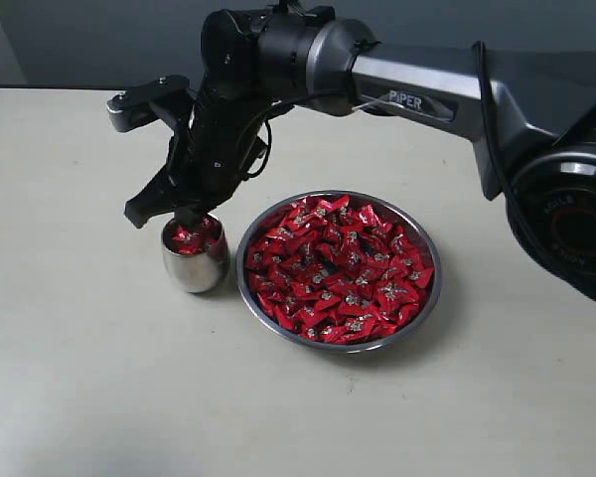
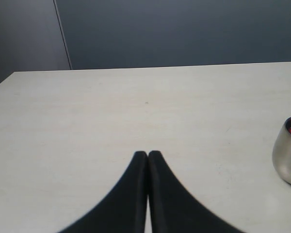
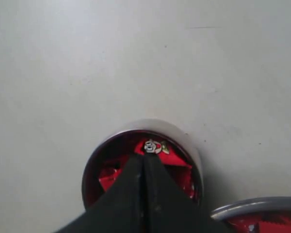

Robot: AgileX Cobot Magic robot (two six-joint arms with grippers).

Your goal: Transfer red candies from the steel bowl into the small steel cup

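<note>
Dozens of red candies (image 1: 338, 273) fill the bowl (image 1: 343, 349), heaped in a loose layer that hides its floor. Each one is a small piece in a shiny, crinkled red wrapper twisted at the ends, with a tiny silver-white mark on it. The bowl is wide, shallow and round, made of bright steel with a thin rim that catches the light. It sits on a pale, matte table (image 1: 99, 378) with a faint stone-like grain.

Just beside the bowl on the left stands the cup (image 1: 194, 268), a small handleless tumbler of polished steel with a rounded, egg-like body. It is upright, and several more red candies lie inside it, reaching close to its mouth.

The right gripper (image 1: 189, 221) is black and smooth, and it points down into the mouth of the cup. Its two fingers are pressed together. One candy lies right at the tips, though I cannot tell whether it is pinched or just resting there.

The left gripper (image 2: 148, 155) is held high over bare table, well to the side of the cup, its tapered black fingers closed against each other with nothing between them.
</note>
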